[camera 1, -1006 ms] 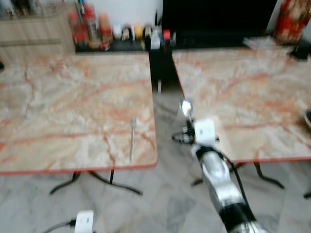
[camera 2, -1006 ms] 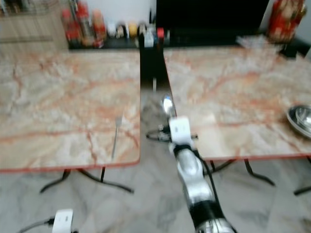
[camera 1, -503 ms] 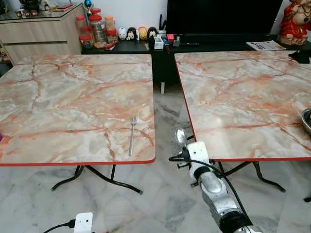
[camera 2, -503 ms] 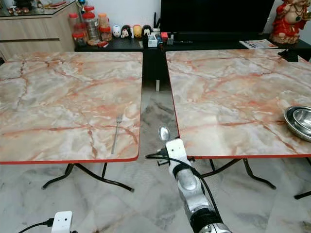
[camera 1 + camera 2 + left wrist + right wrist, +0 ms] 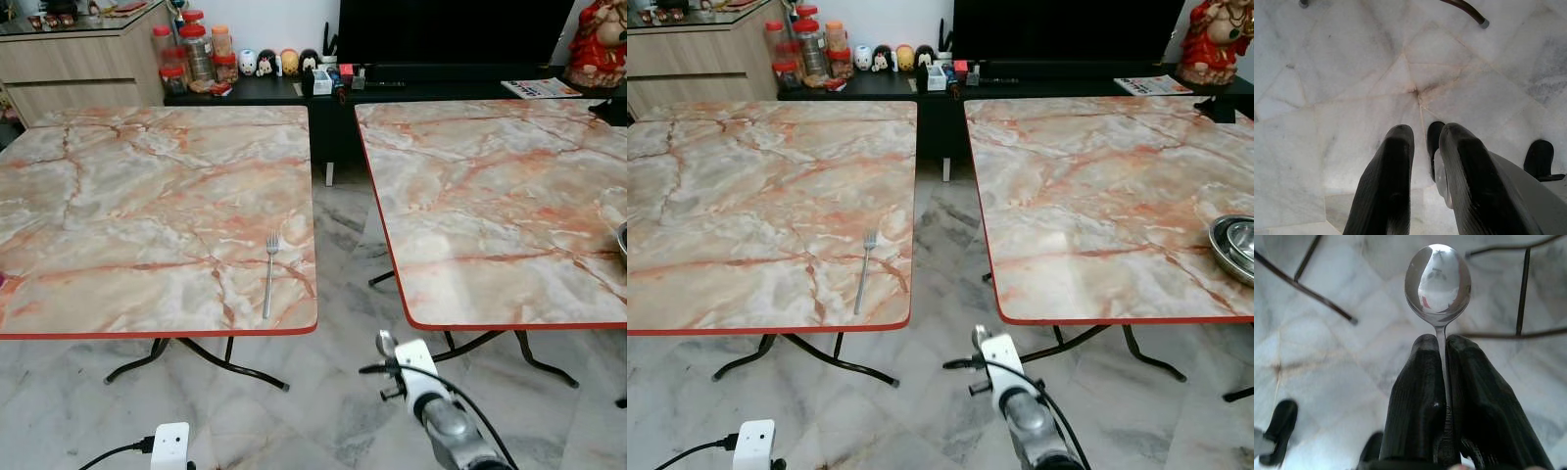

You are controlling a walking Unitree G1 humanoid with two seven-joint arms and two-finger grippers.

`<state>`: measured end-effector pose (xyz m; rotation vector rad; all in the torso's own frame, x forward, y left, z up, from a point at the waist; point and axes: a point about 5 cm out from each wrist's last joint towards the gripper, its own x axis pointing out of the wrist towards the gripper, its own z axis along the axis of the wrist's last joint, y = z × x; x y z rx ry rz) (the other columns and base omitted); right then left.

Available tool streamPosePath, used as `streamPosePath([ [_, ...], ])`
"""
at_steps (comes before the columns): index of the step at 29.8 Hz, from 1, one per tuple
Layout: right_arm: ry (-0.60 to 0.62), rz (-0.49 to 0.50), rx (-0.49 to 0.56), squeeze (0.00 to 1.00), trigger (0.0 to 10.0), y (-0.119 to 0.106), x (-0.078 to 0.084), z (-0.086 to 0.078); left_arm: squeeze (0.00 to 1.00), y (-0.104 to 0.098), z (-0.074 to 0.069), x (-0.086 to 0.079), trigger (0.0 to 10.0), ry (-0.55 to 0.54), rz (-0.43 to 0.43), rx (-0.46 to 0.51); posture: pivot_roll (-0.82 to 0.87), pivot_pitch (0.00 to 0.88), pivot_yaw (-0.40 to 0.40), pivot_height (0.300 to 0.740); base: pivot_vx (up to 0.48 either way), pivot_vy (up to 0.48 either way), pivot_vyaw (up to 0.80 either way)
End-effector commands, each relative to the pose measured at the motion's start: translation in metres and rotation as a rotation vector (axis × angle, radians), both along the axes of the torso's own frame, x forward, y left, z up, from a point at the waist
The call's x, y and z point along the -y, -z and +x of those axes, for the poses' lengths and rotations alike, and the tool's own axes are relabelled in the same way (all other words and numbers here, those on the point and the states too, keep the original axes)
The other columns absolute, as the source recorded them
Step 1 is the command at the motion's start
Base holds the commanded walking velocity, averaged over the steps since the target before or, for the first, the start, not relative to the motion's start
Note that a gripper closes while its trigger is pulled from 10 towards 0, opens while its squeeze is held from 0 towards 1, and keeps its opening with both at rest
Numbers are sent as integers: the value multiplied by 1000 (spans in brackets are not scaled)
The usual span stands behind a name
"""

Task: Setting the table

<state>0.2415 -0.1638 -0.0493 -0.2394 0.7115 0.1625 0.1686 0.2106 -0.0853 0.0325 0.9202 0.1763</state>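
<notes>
Item: spoon (image 5: 1438, 279), clamped by its handle between the closed fingers of the right gripper (image 5: 1442, 345), bowl forward, so held for carrying to a setting; gripper (image 5: 384, 345) was seen low over the floor in front of the tables, lower than half a second earlier. Fork (image 5: 269, 274) was laid near the left table (image 5: 118, 196) edge. Left gripper (image 5: 1422, 142), empty, fingers nearly together, was hung over the floor (image 5: 1342, 63)

No readable text anywhere: jar (image 5: 200, 54) labels and the magazine (image 5: 545, 88) cover are too small to make out.
</notes>
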Motion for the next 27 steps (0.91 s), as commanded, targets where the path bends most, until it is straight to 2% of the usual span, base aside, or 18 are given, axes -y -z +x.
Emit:
streamPosePath([
  [1, 24, 7, -28, 0, 10000, 4, 3, -5, 0, 2, -4, -2, 10000, -4, 0, -20, 15, 0, 6, 732, 0, 0, 0],
  [5, 89, 3, -129, 0, 10000, 19, 13, -29, 0, 2, -5, -1, 10000, -4, -1, -23, 15, 0, 5, 732, 0, 0, 0],
  [7, 104, 6, -150, 0, 10000, 22, 15, -34, 0, 2, -5, -1, 10000, -3, -1, -23, 14, 0, 5, 732, 0, 0, 0],
  [10, 192, 1, -239, 0, 10000, 35, 27, -60, 0, 3, -6, 2, 10000, 12, 13, -33, 6, 0, 8, 732, 0, 0, 0],
  [14, 236, 21, -240, 0, 10000, 36, 30, -63, 0, 4, -7, 2, 10000, 13, 12, -37, 4, 0, 7, 732, 0, -182, 0],
  [18, 268, 37, -223, 0, 10000, 34, 32, -60, 0, 4, -8, 3, 10000, 25, 18, -47, -2, 0, 12, 732, 0, -120, 0],
  [27, 211, 3, -187, 0, 10000, 27, 32, -46, 0, 6, -10, 3, 10000, 16, 9, -52, -9, 0, 6, 732, 0, 0, 0],
])
